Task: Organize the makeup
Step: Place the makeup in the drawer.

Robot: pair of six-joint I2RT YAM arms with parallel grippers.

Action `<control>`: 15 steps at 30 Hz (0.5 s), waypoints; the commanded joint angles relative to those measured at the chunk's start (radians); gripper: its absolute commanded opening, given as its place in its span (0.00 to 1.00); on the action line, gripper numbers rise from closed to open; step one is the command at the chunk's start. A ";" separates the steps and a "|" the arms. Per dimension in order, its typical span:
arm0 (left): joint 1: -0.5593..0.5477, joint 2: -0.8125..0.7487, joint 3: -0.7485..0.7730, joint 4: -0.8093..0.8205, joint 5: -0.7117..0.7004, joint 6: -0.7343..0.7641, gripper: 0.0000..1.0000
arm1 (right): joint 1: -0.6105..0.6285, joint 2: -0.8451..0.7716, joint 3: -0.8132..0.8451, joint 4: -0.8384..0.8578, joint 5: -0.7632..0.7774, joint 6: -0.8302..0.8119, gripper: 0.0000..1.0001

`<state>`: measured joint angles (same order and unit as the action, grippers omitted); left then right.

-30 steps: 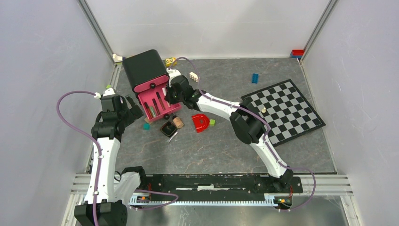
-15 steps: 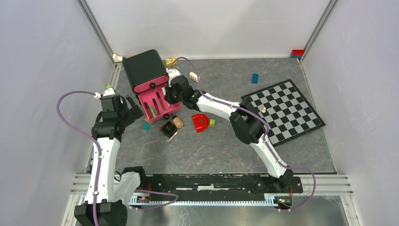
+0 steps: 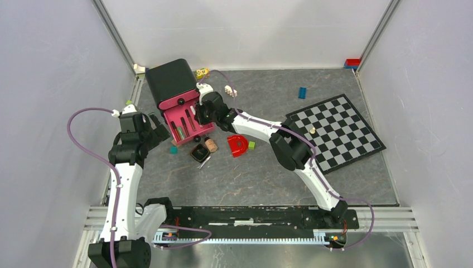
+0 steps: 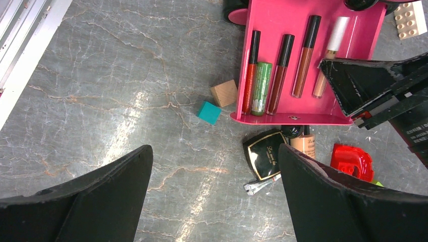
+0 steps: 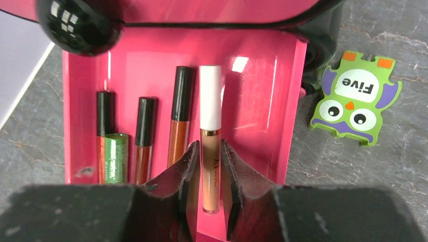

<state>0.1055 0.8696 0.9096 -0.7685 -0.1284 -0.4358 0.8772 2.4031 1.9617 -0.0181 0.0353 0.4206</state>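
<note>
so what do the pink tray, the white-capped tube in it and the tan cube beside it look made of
Pink tray: probably hard plastic, glossy, with sharp light glints. White-capped tube: clear plastic or glass body, tan fluid showing through. Tan cube: likely bare wood, matte, no shine.

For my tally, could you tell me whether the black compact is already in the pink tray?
No, the black compact lies on the table outside the pink tray.
</note>
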 commanded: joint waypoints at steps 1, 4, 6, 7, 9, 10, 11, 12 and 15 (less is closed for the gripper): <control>0.005 -0.016 0.003 0.034 0.000 0.009 1.00 | 0.006 0.022 0.028 0.010 0.016 -0.015 0.27; 0.005 -0.017 0.003 0.034 -0.001 0.010 1.00 | 0.006 0.021 0.026 0.010 0.021 -0.015 0.29; 0.005 -0.018 0.003 0.035 -0.002 0.010 1.00 | 0.006 0.015 0.025 0.010 0.024 -0.017 0.29; 0.005 -0.019 0.004 0.034 -0.003 0.010 1.00 | 0.006 0.011 0.023 0.010 0.026 -0.017 0.30; 0.005 -0.019 0.003 0.034 -0.003 0.009 1.00 | 0.006 -0.002 0.020 0.011 0.033 -0.024 0.30; 0.005 -0.019 0.003 0.034 -0.003 0.009 1.00 | 0.005 -0.013 0.017 0.010 0.037 -0.026 0.30; 0.005 -0.016 0.004 0.034 -0.003 0.009 1.00 | 0.004 -0.025 0.013 0.011 0.041 -0.030 0.30; 0.005 -0.017 0.003 0.034 -0.002 0.009 1.00 | 0.006 -0.038 0.009 0.030 0.044 -0.037 0.30; 0.005 -0.015 0.003 0.034 -0.003 0.010 1.00 | 0.005 -0.079 -0.004 0.045 0.055 -0.053 0.31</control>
<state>0.1055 0.8654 0.9096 -0.7685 -0.1284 -0.4362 0.8787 2.4157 1.9614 -0.0128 0.0498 0.4068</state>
